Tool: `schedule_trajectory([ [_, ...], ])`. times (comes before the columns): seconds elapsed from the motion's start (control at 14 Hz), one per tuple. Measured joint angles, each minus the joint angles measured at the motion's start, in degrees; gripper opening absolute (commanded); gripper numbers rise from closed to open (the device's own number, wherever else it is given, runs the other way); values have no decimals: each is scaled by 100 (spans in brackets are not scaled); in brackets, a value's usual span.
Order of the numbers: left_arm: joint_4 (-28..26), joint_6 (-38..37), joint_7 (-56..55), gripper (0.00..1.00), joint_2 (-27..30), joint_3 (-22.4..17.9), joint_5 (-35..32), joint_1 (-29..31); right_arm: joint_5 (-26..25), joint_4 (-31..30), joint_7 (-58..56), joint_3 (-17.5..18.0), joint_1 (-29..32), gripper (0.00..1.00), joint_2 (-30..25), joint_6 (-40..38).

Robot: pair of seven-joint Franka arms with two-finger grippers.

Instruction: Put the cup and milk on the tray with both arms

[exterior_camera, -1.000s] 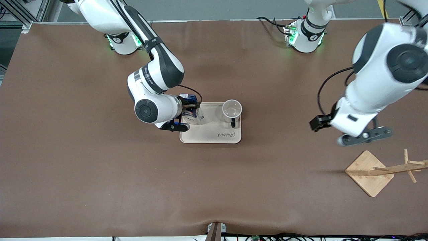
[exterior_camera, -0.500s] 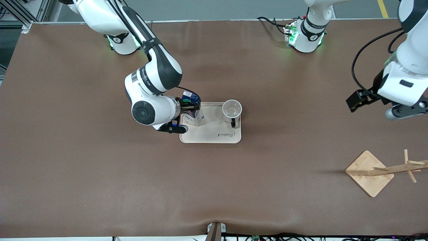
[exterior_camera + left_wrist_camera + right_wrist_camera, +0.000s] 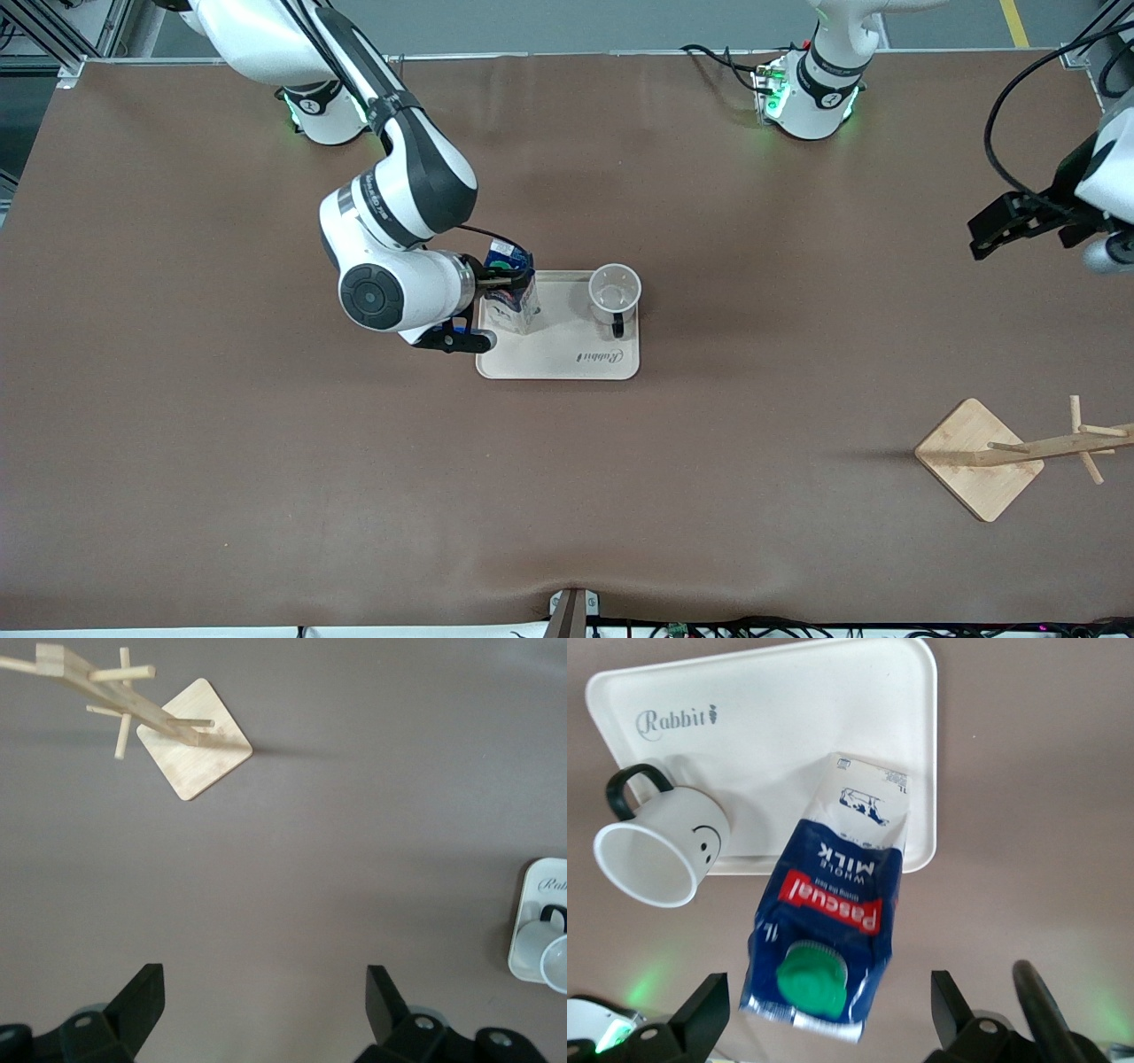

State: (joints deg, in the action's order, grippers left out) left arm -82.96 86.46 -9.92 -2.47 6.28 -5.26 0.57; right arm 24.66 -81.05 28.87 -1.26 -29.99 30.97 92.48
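The cream tray (image 3: 558, 359) lies mid-table. On it stands the white cup (image 3: 615, 291), mouth up, handle toward the front camera, at the left arm's end. The blue milk carton (image 3: 514, 299) stands upright at the tray's other end. My right gripper (image 3: 507, 285) is open astride the carton's top, with a gap on each side. The right wrist view shows the milk (image 3: 833, 904), its green cap, the smiley cup (image 3: 664, 850) and the tray (image 3: 788, 709) below the open right gripper (image 3: 830, 1001). My left gripper (image 3: 1112, 255) hangs open and empty over bare table at the left arm's end (image 3: 264, 992).
A wooden peg stand with a square base (image 3: 979, 456) sits near the front camera at the left arm's end of the table, also seen in the left wrist view as the stand (image 3: 195, 740). The tray's edge (image 3: 532, 895) and cup (image 3: 545, 948) show there too.
The right gripper's jaws have spread off the milk, and the carton's top now shows beside the hand. The left arm has swung away toward its own end of the table.
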Motion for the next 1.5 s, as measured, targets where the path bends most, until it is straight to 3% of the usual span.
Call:
schedule_trajectory([
  [0.36,-874,358,41,100,568,-54,223,-91,-2,632,-1,-19,500,100,-53,-808],
  [0.93,-1015,470,41,100,563,-61,263,-113,-793,1868,-870,-63,1863,100,-507,-1799],
  [1.14,-1015,470,41,100,568,-61,263,-113,-976,2004,-1736,-77,2572,100,-777,-1940],
  [1.5,-1014,470,41,100,574,-61,263,-114,-2033,1632,-2970,-73,3079,100,-1676,-2096],
])
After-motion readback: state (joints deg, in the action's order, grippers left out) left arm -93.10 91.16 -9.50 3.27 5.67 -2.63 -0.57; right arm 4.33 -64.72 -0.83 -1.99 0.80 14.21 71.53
